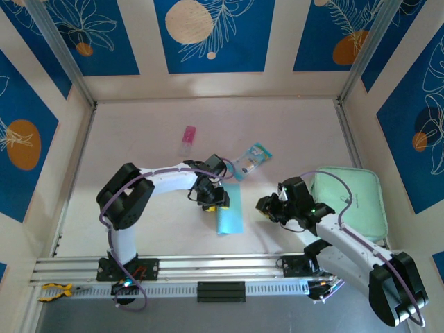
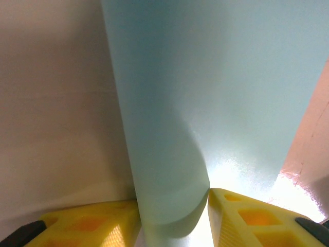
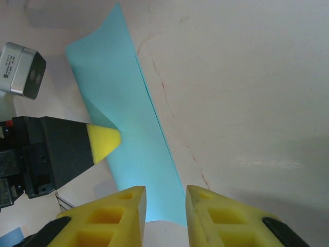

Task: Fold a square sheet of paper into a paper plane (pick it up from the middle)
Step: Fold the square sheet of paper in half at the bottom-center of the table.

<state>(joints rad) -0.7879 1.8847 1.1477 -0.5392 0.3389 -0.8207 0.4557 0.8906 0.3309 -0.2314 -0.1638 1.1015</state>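
blue patterned walls (image 1: 215, 35), pale table (image 1: 152, 125)

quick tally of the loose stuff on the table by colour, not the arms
light blue: 1, the folded sheet of paper
teal and clear: 1, the printed packet
pink: 1, a small pink item
mint green: 1, the rounded pad
total: 4

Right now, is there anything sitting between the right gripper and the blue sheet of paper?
Nothing visible does. In the right wrist view, the right gripper hovers right at the near end of the blue sheet with the left gripper to its left. The left gripper is on the sheet's far side, open astride its edge, not in the path.
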